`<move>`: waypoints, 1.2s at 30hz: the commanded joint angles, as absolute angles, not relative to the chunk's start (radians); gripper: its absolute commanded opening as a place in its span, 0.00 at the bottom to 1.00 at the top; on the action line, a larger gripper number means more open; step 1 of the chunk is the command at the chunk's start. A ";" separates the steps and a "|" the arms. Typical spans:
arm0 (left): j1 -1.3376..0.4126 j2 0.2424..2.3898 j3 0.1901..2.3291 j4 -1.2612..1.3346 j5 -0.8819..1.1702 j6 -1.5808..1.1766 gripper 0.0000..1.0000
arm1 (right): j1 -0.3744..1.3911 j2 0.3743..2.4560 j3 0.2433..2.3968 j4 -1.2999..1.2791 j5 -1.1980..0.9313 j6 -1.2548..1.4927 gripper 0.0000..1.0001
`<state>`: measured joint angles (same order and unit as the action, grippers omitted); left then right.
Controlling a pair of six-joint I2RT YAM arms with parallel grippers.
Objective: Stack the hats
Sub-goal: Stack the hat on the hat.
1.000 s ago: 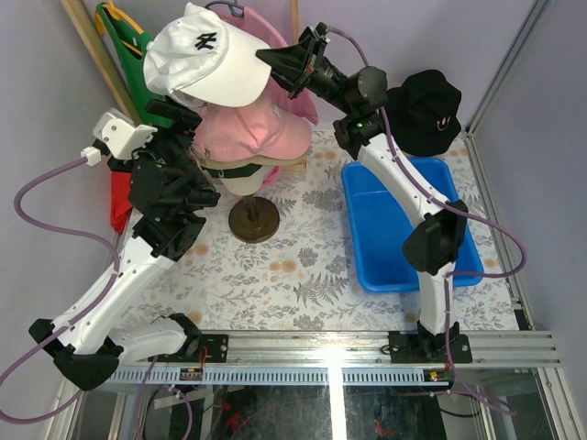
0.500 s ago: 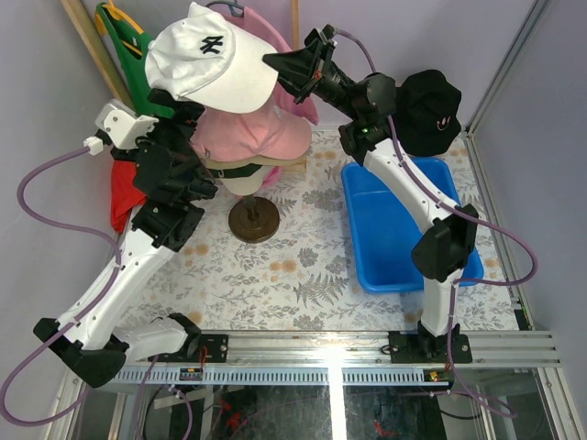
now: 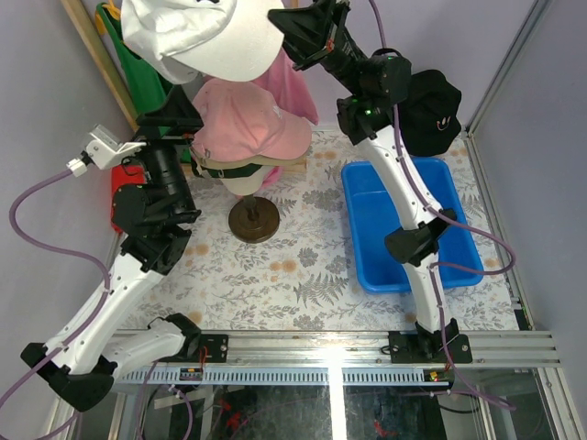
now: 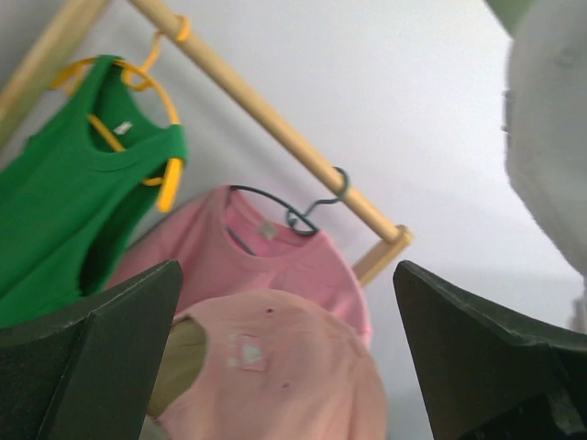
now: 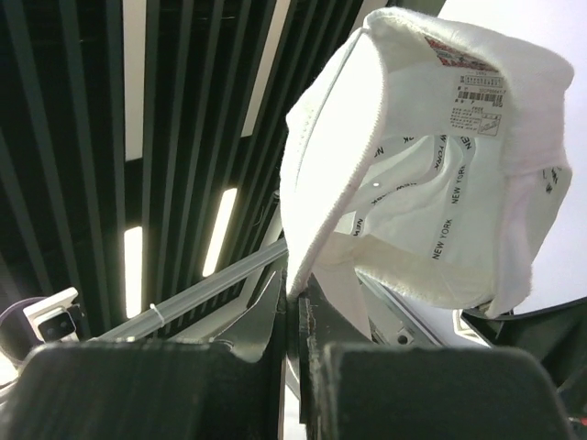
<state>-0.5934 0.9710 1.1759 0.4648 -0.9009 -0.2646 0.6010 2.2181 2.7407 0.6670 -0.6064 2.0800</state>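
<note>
Here, our right gripper (image 3: 280, 23) is clamped on the rim of the white cap (image 3: 197, 37), which hangs high above and left of the mannequin head (image 3: 240, 179) wearing the pink cap (image 3: 248, 124). Our left gripper (image 3: 179, 124) sits just left of that head, jaws spread, empty. The white cap's long axis runs left to right, brim toward the right gripper, hollow downward.
</note>
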 commanded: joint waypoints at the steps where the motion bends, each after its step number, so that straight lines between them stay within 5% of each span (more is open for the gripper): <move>1: -0.588 1.005 1.172 0.638 -0.717 -0.281 0.99 | 0.644 2.236 2.762 0.667 -0.553 2.200 0.00; 13: -0.588 1.062 1.194 0.768 -0.515 -0.476 1.00 | 0.687 2.208 2.715 0.690 -0.509 2.166 0.00; 27: -0.587 1.110 1.281 0.820 -0.774 -0.415 0.99 | 0.743 2.156 2.620 0.713 -0.512 2.122 0.00; 31: -0.584 1.135 1.284 0.918 -0.888 -0.319 0.87 | 0.751 2.093 2.504 0.747 -0.516 2.110 0.00; 36: -0.566 1.181 1.340 0.919 -0.937 -0.207 0.52 | 0.749 2.001 2.346 0.792 -0.512 2.102 0.00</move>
